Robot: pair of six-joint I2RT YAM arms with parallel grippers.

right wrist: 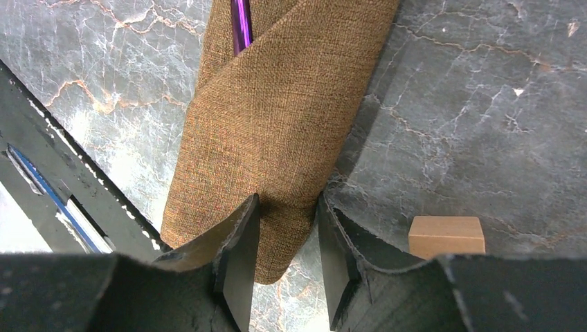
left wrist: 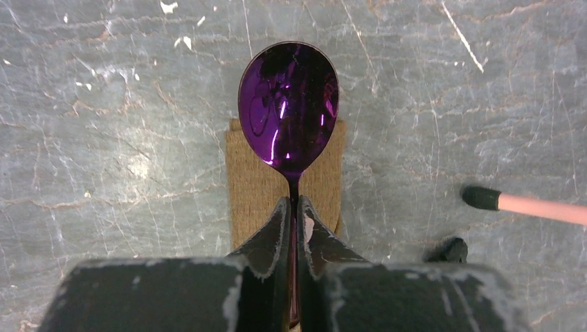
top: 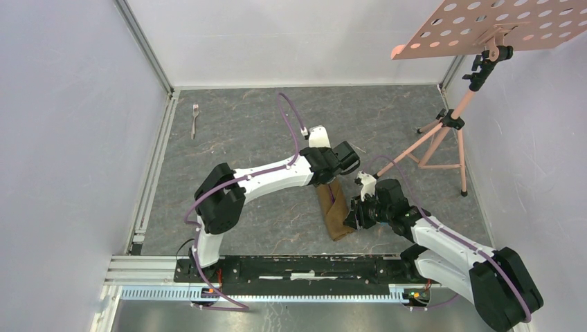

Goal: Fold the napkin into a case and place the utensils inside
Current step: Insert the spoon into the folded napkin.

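The napkin lies folded as a long narrow brown case (top: 336,207) between my two arms. My left gripper (left wrist: 294,204) is shut on the thin dark handle of the purple-bowled spoon (left wrist: 289,104). The bowl hangs over the far end of the case (left wrist: 249,180). In the right wrist view the spoon's purple handle (right wrist: 240,28) runs into the fold of the case (right wrist: 277,117). My right gripper (right wrist: 287,207) is open, its fingers on either side of the case's near corner. The silver fork (top: 195,119) lies far off at the back left.
A pink tripod stand (top: 443,138) with a perforated plate (top: 498,24) stands at the back right, one rubber-tipped leg (left wrist: 526,205) close to the left gripper. A small wooden block (right wrist: 446,236) sits just right of the right gripper. Walls close in both sides.
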